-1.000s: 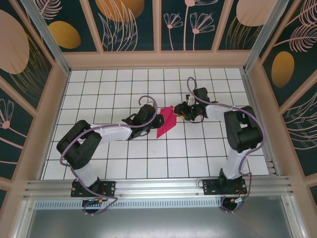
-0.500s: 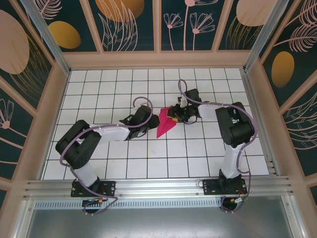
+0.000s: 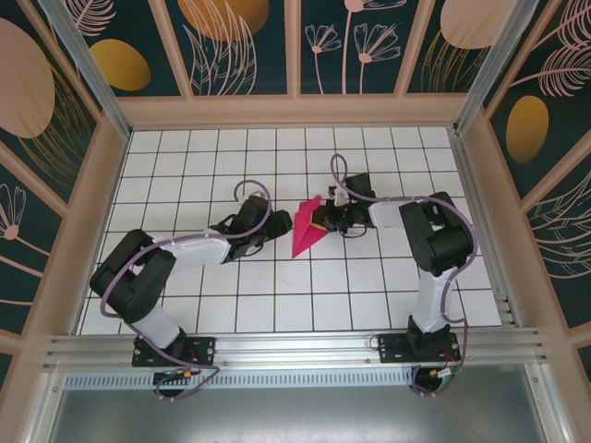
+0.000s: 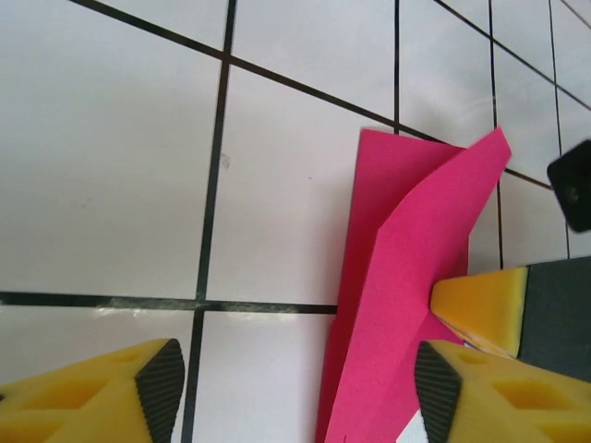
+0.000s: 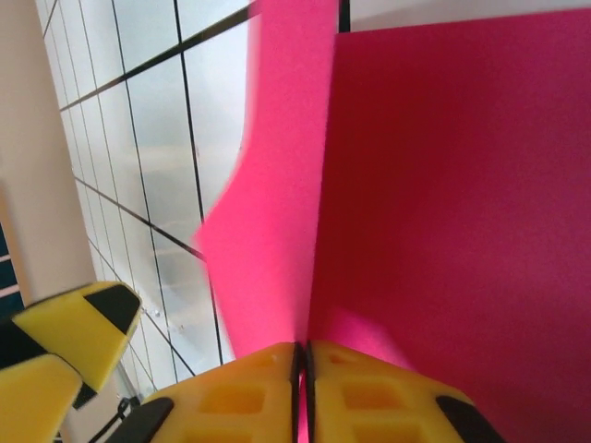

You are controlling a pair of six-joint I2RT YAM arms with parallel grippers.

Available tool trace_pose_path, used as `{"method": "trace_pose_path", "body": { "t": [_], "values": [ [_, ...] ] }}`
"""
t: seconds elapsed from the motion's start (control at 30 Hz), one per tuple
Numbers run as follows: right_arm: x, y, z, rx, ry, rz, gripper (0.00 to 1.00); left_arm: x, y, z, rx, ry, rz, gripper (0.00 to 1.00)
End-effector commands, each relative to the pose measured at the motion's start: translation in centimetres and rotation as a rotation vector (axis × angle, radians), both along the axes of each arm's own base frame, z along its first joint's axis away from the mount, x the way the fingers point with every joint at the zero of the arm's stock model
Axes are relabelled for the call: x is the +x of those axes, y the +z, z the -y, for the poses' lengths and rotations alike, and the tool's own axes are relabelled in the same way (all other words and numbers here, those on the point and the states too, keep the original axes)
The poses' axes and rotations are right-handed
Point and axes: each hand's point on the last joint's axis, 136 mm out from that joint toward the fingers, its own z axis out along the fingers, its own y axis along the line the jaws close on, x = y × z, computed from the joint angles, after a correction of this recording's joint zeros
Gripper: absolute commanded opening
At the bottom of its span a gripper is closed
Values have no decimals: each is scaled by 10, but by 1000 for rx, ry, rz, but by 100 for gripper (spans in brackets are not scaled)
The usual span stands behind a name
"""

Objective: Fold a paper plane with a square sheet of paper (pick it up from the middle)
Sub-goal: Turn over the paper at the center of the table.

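Observation:
The magenta-pink sheet of paper [image 3: 303,233] lies mid-table, folded into a narrow pointed shape with its tip toward the near edge. One flap [image 4: 434,249] stands up from the tiles. My right gripper [image 3: 322,220] is shut on the paper's right edge; in the right wrist view the yellow fingers [image 5: 365,392] pinch the pink paper [image 5: 443,185] between them. My left gripper [image 3: 275,229] stands just left of the paper, open. In its own view the paper [image 4: 388,305] runs up beside its right fingertip [image 4: 436,386], and the left gripper [image 4: 300,392] is not clamped on it.
White tiled floor [image 3: 212,175] with black grid lines, walled by a wooden frame and patterned panels [image 3: 231,46]. Both arms reach in toward the middle, the right gripper's yellow finger [image 4: 480,306] close to my left fingertip. An aluminium rail [image 3: 295,349] runs along the near edge.
The left gripper opened, let go of the paper and drew back a little to the left. The right gripper moved left and closed on the paper's right edge.

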Motion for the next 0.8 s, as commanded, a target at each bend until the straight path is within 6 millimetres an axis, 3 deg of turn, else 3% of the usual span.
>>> {"method": "trace_pose_path", "body": {
  "t": [0.0,0.1,0.33,0.57,0.77],
  "values": [
    [10,36,-4,77,-3,126,7,-2,15,-5,-29,-5,40,80],
    [14,60,-1,135,-18,195,5,-3,28,-8,-65,-9,79,98],
    [15,119,8,280,-14,308,5,-9,63,-1,-233,-65,151,98],
    [8,161,4,423,37,316,5,-29,120,42,-557,-273,203,98],
    [1,181,1,496,74,294,5,-31,123,58,-669,-321,151,99]
  ]
}}
